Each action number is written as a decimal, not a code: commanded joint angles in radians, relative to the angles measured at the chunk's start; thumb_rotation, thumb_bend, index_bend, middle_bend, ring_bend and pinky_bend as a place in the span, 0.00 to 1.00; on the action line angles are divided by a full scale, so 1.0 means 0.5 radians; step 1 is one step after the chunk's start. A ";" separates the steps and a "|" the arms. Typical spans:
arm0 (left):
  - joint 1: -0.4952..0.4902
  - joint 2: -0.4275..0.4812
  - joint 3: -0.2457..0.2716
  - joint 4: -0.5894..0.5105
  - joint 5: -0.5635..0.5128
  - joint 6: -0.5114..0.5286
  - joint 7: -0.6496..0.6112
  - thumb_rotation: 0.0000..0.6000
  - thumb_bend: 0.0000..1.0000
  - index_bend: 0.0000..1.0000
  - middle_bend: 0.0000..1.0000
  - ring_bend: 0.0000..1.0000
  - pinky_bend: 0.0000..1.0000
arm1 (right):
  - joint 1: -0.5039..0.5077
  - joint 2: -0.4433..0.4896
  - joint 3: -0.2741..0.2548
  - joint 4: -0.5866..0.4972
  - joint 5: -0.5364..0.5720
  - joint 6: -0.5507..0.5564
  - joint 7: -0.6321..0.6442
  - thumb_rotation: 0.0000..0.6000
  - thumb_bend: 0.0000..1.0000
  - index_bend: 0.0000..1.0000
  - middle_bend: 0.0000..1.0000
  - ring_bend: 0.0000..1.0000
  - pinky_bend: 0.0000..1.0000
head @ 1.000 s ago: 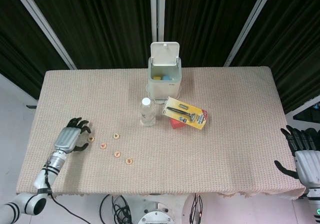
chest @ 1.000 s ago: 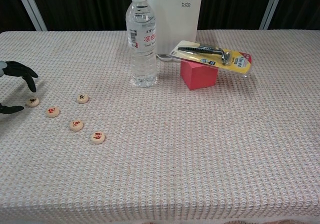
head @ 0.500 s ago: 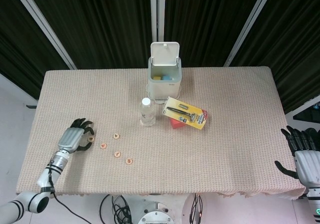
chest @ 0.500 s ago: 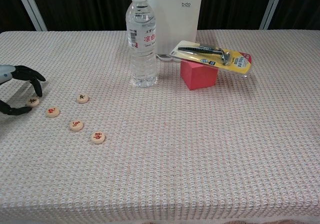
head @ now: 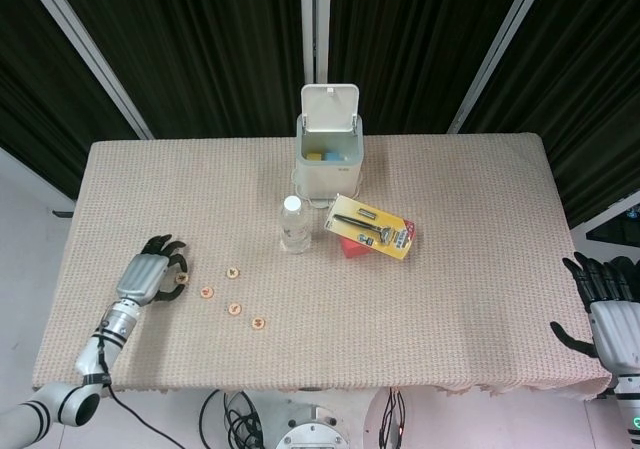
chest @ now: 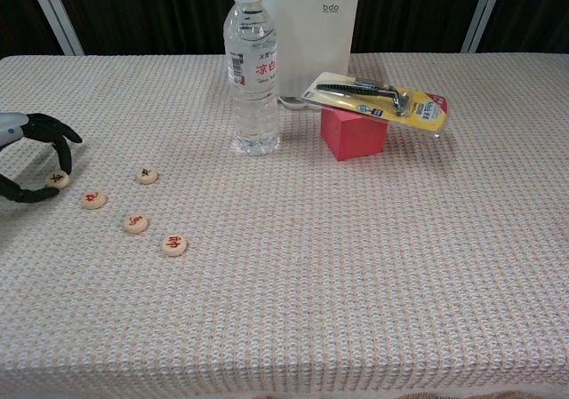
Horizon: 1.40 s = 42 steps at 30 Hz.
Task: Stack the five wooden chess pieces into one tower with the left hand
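Head view: near the counter's left edge, the left hand (head: 148,273) arches over the endmost chess piece (head: 181,279); four others (head: 233,309) lie flat, unstacked. Chest view: its fingers (chest: 62,155) bracket that piece, apparently touching; whether it's clamped, I cannot tell. Next: pinch, lift, stack.

Tabletop (head: 480,299) open across its near and right stretches; nothing stands there. Five chess pieces (chest: 135,223) lie flat and apart from each other near the left edge, low enough to pass over. Left hand (head: 150,272) sits at the leftmost piece (chest: 57,179), fingers arched around it. Tall obstacles cluster mid-back: water bottle (chest: 255,70), white bin (chest: 311,30) behind it, red block (chest: 354,132) with a razor pack (chest: 378,99) tilted on top. Open cloth between bottle and pieces. Right hand (head: 610,304) at the right edge, well apart.
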 commanded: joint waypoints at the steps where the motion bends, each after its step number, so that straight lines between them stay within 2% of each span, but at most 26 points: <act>1: 0.002 0.007 -0.011 -0.033 0.030 0.055 -0.032 1.00 0.31 0.50 0.16 0.00 0.00 | 0.000 0.002 0.001 -0.002 -0.001 0.000 0.002 1.00 0.17 0.00 0.00 0.00 0.00; 8: -0.043 0.065 -0.023 -0.229 0.019 0.010 0.034 1.00 0.31 0.50 0.16 0.00 0.00 | 0.008 -0.007 0.004 0.003 0.007 -0.024 0.005 1.00 0.17 0.00 0.00 0.00 0.00; 20: -0.154 0.012 -0.149 -0.481 -0.297 -0.136 0.405 1.00 0.31 0.51 0.16 0.00 0.00 | -0.003 -0.008 0.010 0.025 0.025 -0.022 0.039 1.00 0.17 0.00 0.00 0.00 0.00; 31: -0.215 -0.045 -0.163 -0.513 -0.404 -0.166 0.556 1.00 0.31 0.52 0.16 0.00 0.00 | -0.004 -0.015 0.012 0.052 0.034 -0.034 0.060 1.00 0.17 0.00 0.00 0.00 0.00; 42: -0.272 -0.094 -0.177 -0.454 -0.441 -0.206 0.568 1.00 0.31 0.52 0.16 0.00 0.00 | -0.020 -0.019 0.021 0.078 0.059 -0.025 0.092 1.00 0.17 0.00 0.00 0.00 0.00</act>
